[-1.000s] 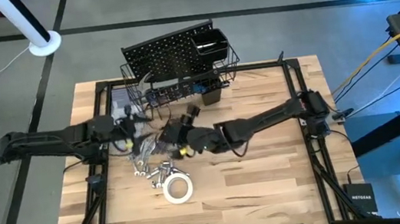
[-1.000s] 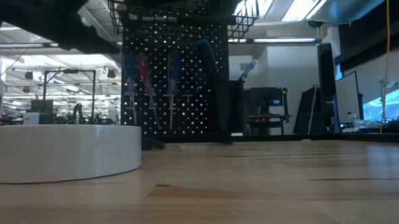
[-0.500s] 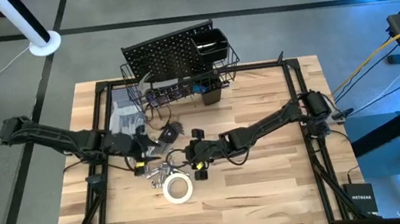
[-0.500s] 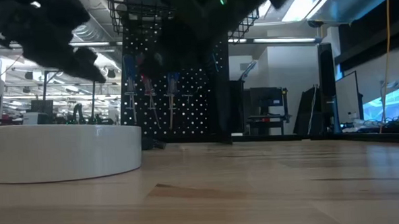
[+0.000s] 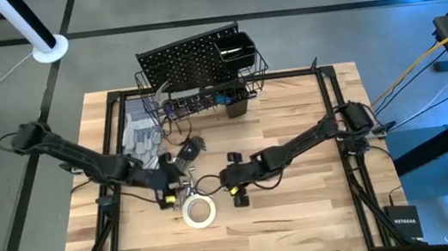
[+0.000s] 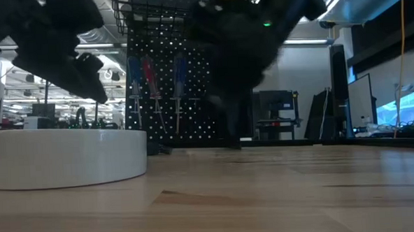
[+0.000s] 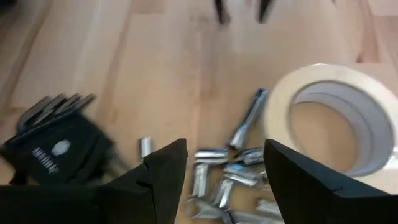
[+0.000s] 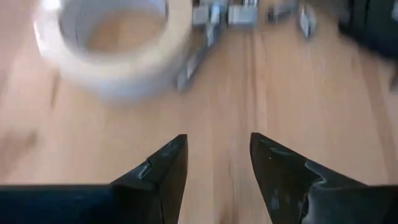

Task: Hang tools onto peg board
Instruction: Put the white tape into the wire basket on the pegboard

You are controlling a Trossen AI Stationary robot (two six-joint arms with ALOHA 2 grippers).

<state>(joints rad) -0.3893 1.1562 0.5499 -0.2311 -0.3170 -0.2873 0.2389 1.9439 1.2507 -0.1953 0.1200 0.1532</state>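
Note:
A pile of silver wrenches [image 7: 224, 174] lies on the wooden table beside the white tape roll [image 5: 200, 211]. My left gripper [image 7: 224, 163] hovers open just over the pile, a finger on either side, touching nothing. My right gripper [image 8: 214, 163] is open over bare table to the right of the tape roll [image 8: 112, 43], tilted down. The black peg board [image 5: 189, 61] stands at the far edge with its wire basket [image 5: 204, 104] and square cup [image 5: 236, 50]. Red and blue screwdrivers [image 6: 163, 72] hang on it.
Grey gloves [image 5: 141, 141] lie at the left, short of the basket. A black holder of hex keys [image 7: 62, 143] lies beside the wrench pile. Bare wood stretches across the table's right half and along its near edge.
My left gripper has come down and toward the near edge and right, from beside the gloves to above the wrench pile. My right gripper has dropped and tipped downward, moving from in front of the basket toward the near edge, to the right of the tape roll.

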